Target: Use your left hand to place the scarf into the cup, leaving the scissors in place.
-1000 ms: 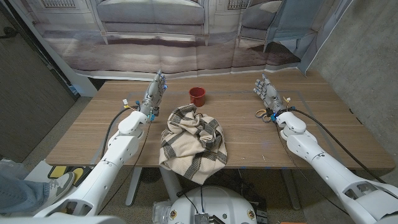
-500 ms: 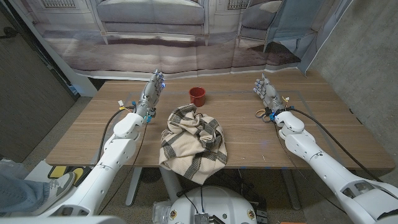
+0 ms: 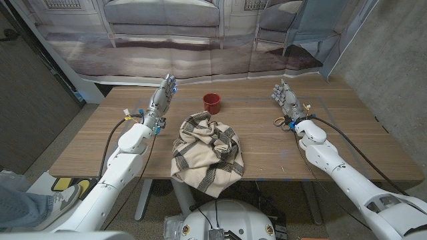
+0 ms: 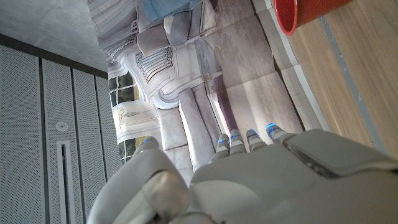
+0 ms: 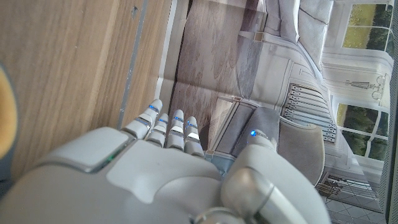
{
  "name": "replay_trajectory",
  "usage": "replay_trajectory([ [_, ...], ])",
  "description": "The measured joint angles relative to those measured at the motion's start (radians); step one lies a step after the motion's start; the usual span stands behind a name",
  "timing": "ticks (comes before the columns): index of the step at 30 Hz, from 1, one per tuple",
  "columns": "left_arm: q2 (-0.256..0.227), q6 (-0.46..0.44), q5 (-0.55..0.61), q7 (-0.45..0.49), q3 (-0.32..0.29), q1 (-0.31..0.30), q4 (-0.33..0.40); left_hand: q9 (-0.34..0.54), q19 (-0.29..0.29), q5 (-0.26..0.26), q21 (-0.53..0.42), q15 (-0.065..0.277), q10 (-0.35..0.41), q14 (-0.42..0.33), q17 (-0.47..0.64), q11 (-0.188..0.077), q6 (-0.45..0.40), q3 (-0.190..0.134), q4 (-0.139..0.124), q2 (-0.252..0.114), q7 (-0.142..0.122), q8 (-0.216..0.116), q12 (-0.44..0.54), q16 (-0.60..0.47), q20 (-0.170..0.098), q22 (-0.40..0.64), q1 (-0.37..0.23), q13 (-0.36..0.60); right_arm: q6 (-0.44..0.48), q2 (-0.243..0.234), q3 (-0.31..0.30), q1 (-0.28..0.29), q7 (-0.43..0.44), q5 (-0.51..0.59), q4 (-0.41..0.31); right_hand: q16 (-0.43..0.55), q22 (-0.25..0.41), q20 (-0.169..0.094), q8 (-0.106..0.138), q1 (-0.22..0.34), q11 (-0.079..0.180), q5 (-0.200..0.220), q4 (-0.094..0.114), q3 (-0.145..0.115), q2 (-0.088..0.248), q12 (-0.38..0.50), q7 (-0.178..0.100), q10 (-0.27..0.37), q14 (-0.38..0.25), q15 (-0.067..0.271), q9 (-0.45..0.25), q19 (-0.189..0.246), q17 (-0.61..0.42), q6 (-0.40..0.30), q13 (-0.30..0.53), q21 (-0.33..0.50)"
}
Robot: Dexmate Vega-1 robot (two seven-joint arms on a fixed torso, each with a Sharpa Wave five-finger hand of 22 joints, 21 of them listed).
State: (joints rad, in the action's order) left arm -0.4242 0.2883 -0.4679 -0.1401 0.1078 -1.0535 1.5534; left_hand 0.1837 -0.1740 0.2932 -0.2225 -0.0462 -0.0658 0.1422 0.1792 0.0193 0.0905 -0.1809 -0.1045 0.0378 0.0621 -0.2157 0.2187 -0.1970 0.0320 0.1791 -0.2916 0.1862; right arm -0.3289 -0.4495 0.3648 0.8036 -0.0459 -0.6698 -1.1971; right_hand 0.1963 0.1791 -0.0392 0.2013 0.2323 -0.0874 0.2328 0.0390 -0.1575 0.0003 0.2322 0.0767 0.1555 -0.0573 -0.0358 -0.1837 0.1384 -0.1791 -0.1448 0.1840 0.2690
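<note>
A cream scarf with dark stripes [image 3: 207,150] lies bunched at the table's middle front, and its lower part hangs over the front edge. Behind it stands a small red cup [image 3: 211,102], upright, also seen as a red cup [image 4: 305,12] in the left wrist view. My left hand [image 3: 163,100] stands to the left of cup and scarf with fingers straight and apart, holding nothing; the left hand [image 4: 249,180] touches neither. Scissors with orange handles [image 3: 283,123] lie at the right, just in front of my right hand [image 3: 285,99], which is open with fingers pointing level toward the far edge.
The wooden table [image 3: 93,143] has bare board left of the scarf and between scarf and scissors. A printed backdrop [image 3: 200,47] hangs behind the far edge. An orange shape [image 5: 3,112] shows beside the right hand [image 5: 155,174].
My left arm has shifted a little to the left, and its hand has moved slightly with it. Scarf, cup, scissors and right hand have stayed put.
</note>
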Motion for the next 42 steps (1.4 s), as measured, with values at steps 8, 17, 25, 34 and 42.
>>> replay_trajectory([
  [8,-0.013,0.040,-0.001,0.006,-0.004,-0.028,0.019,0.000,0.000,0.000,0.000,0.000,0.006,-0.010,0.000,-0.003,-0.007,0.000,0.000,-0.005,0.000,0.000,0.000,0.000,0.000,0.000,-0.005,0.000,-0.003,0.002,-0.003,0.005,0.010,-0.001,-0.006,0.000,0.000,0.000,0.000,0.000,0.000,0.000,0.000,0.000,0.000,0.000,0.000,0.000,0.000,0.000,0.000,0.000,0.000,0.000,0.000,-0.007],
  [17,-0.028,0.088,-0.005,0.010,-0.007,-0.056,0.033,0.000,0.005,0.009,0.000,0.006,0.019,-0.016,0.000,-0.002,-0.018,0.000,0.000,-0.009,-0.003,0.000,0.008,0.000,0.005,0.000,-0.009,0.000,-0.003,0.003,-0.004,0.006,0.018,-0.001,-0.010,0.000,0.000,0.000,0.000,0.000,0.000,0.000,0.000,0.000,0.000,0.000,-0.004,0.000,0.000,0.000,0.000,0.000,0.000,-0.004,0.000,-0.007],
  [25,-0.040,0.112,-0.009,0.013,-0.007,-0.068,0.041,0.000,0.005,0.009,0.000,0.006,0.019,-0.016,0.000,-0.002,-0.022,-0.004,0.004,-0.013,-0.007,0.000,0.008,0.000,0.005,0.000,-0.013,0.000,-0.003,0.005,-0.004,0.004,0.023,0.000,-0.012,0.000,0.000,0.000,0.000,0.000,0.005,0.000,0.000,0.000,0.000,0.000,-0.005,0.005,0.000,0.000,0.000,0.000,0.000,-0.005,0.000,-0.010],
  [34,-0.053,0.139,-0.008,0.024,-0.006,-0.083,0.058,0.000,0.005,0.009,0.000,0.007,0.024,-0.026,0.000,0.004,-0.028,-0.001,0.007,-0.012,-0.003,0.000,0.008,0.000,0.005,0.000,-0.022,0.000,-0.004,0.009,-0.005,-0.002,0.024,0.001,-0.006,0.000,0.000,0.006,0.000,0.000,0.005,0.000,-0.003,0.003,0.000,0.000,-0.005,0.005,-0.004,-0.004,0.000,0.005,0.000,-0.005,0.000,-0.014],
  [42,-0.061,0.166,-0.005,0.035,-0.005,-0.098,0.069,0.000,0.010,0.009,0.000,0.003,0.029,-0.029,0.000,-0.001,-0.034,-0.001,0.007,-0.012,-0.009,0.000,0.008,0.000,0.009,0.000,-0.022,0.000,-0.010,0.015,-0.005,-0.011,0.017,0.001,0.009,0.000,0.000,0.004,0.000,0.000,0.005,0.000,-0.003,0.003,0.000,0.000,-0.005,0.005,-0.005,-0.005,0.000,0.007,0.000,-0.005,0.000,-0.014],
])
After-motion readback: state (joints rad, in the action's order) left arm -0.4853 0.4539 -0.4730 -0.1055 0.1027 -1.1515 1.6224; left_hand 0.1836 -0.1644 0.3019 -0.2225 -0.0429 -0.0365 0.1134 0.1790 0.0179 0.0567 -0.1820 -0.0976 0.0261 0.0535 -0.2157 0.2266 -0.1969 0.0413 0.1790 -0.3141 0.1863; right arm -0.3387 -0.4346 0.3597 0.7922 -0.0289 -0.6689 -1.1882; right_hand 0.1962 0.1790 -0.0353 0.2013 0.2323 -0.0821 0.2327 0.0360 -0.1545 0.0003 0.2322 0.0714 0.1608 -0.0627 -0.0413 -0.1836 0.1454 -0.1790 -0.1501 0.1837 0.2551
